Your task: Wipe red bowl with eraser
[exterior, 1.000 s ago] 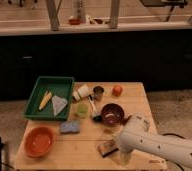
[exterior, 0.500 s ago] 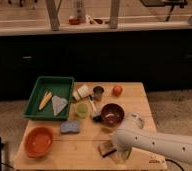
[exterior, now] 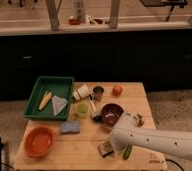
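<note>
The red bowl [exterior: 39, 141], wide and orange-red, sits at the table's front left corner. The eraser [exterior: 105, 148], a small block with a light tan top and dark underside, lies near the front edge at the middle of the table. My white arm reaches in from the right. The gripper [exterior: 114, 146] sits at its end, low over the table and right against the eraser's right side, mostly hidden by the arm's shell. The bowl is well to the left of the gripper.
A green tray [exterior: 64, 82] at back left holds a yellow item and a pale wedge. A blue-grey sponge [exterior: 70, 127], green cup [exterior: 82, 109], maroon bowl [exterior: 111, 113], tipped white cup [exterior: 81, 92], metal can [exterior: 98, 92], orange fruit [exterior: 117, 90] and a green object [exterior: 127, 151] stand around.
My arm has moved left and down, bringing its end closer to the eraser. The objects on the table have not moved.
</note>
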`<state>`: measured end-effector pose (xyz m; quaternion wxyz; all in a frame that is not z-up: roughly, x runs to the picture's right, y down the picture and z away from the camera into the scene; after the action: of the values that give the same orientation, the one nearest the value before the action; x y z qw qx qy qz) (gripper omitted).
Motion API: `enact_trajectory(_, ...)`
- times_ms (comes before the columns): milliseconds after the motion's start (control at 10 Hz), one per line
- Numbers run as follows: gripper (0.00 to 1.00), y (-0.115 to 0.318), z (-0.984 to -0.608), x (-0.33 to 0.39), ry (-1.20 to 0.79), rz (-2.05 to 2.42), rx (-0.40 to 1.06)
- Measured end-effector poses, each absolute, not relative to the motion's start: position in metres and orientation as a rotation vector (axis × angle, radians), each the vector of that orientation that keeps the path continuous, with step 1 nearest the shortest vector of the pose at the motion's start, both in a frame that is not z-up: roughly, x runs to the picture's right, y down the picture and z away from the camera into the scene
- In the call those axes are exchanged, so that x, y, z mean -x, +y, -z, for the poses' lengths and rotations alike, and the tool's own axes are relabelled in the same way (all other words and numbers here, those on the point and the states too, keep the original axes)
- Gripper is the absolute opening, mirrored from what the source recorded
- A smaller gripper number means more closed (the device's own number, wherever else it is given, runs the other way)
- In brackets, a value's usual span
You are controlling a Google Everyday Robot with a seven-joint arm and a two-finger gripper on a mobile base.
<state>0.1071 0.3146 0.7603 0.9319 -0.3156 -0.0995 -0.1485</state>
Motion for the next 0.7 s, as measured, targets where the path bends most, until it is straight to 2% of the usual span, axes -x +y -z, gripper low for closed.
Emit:
enact_trajectory(100,0.33,0.316,-0.762,-0.107,-0.202,0.306,0.652)
enact_trajectory(300,0.08,0.317,-0.766,-0.107,-0.201,0.314,0.656)
enact_trajectory(400,0.02,0.316,-0.764,-0.107,-0.202,0.321,0.655)
enact_trajectory(700,0.00,0.303,-0.749,-0.105,-0.225,0.340,0.634)
